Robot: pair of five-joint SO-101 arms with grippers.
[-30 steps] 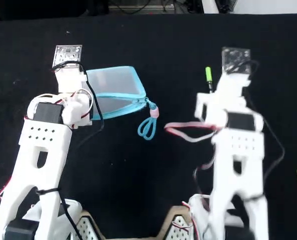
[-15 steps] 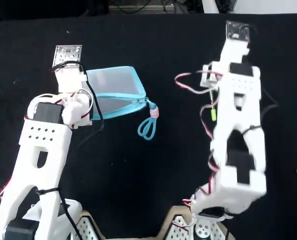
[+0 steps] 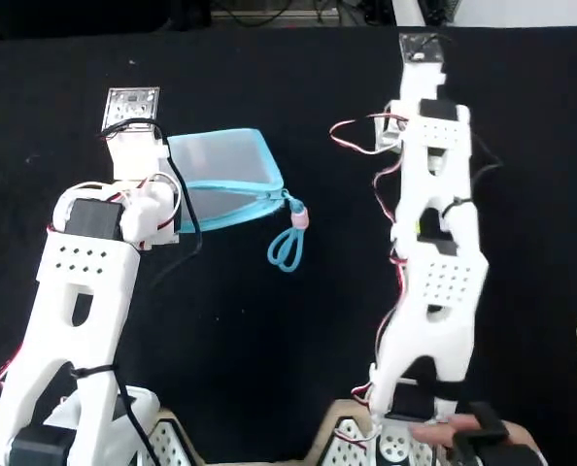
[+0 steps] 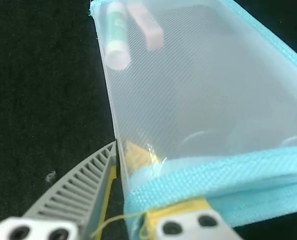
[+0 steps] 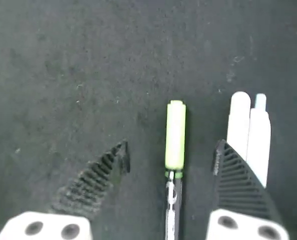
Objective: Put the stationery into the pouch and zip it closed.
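Pouch (image 3: 225,175) lying on the table (image 3: 269,340) by the left arm, green pen (image 5: 175,130) well apart from it
The left gripper (image 4: 123,155) has its fingers clamped on the pouch's corner by the zip; a glue stick (image 4: 116,32) and a pink eraser (image 4: 146,25) lie inside. The right gripper (image 5: 171,150) hangs with fingers spread wide either side of the green pen, a white stick (image 5: 248,130) just beside one finger

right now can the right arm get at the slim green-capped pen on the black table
Probably yes: the right gripper hangs open directly over the green-capped pen, one finger on each side, and nothing lies across it. The white sticks lie close beside one finger and might get nudged.
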